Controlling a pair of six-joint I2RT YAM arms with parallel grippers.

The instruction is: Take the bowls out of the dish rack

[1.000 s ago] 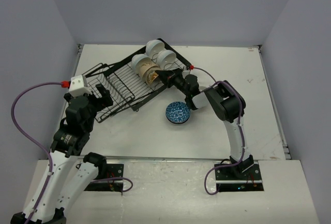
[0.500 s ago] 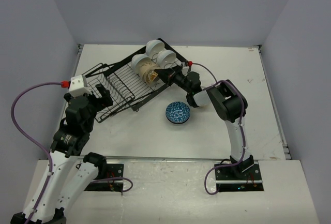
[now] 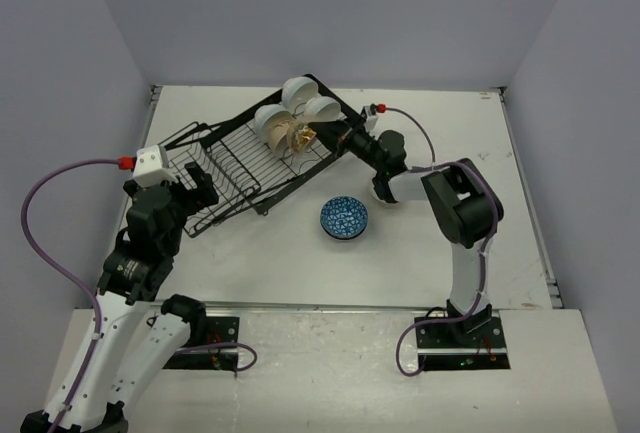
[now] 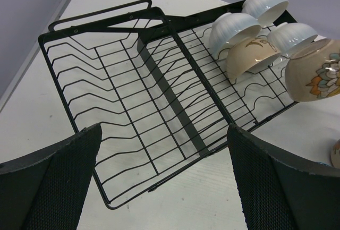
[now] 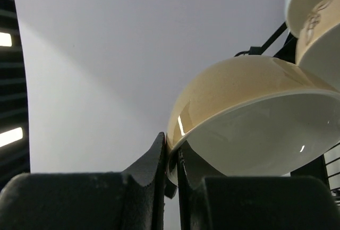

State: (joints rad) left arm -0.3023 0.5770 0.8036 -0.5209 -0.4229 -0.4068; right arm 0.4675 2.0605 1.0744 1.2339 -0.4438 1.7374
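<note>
Tan bowl: the tan bowl [image 5: 249, 108], white inside with a painted motif on its outer wall, hangs tipped on edge at the right end of the rack [image 4: 164, 85]. The pictures do not show whether it is fully clear of the wires.
Feel: probably glazed ceramic, so stiff, smooth and slippery. It would chip if knocked against wire or another bowl. It looks small and light enough for one gripper.
Where to hold: the rim is the best place, one finger inside and one outside. The rounded wall offers nothing flat to clamp.
Right gripper: the right gripper [image 5: 171, 150] is nearly closed, its fingers [image 5: 149, 169] pinching the tan bowl's rim at its near edge.
Weak point: with so little rim in the pinch, the bowl could pivot or slip if swung quickly. Slow, level travel seems wise.
Neighbours: three white bowls [image 4: 234, 25] and a beige bowl [image 4: 249, 54] stand on edge between the tines, packed close just beside the held one. A bump is likely on the way out.
Blue bowl: a blue bowl [image 3: 344, 217] sits upright on the table [image 3: 500, 203], near the rack's front side but apart from it.
Rack: black wire, lying askew, with all its bowls at the right end.
Left gripper: the left gripper [image 4: 163, 131] hovers over the rack's left end with jaws spread wide, holding nothing.
</note>
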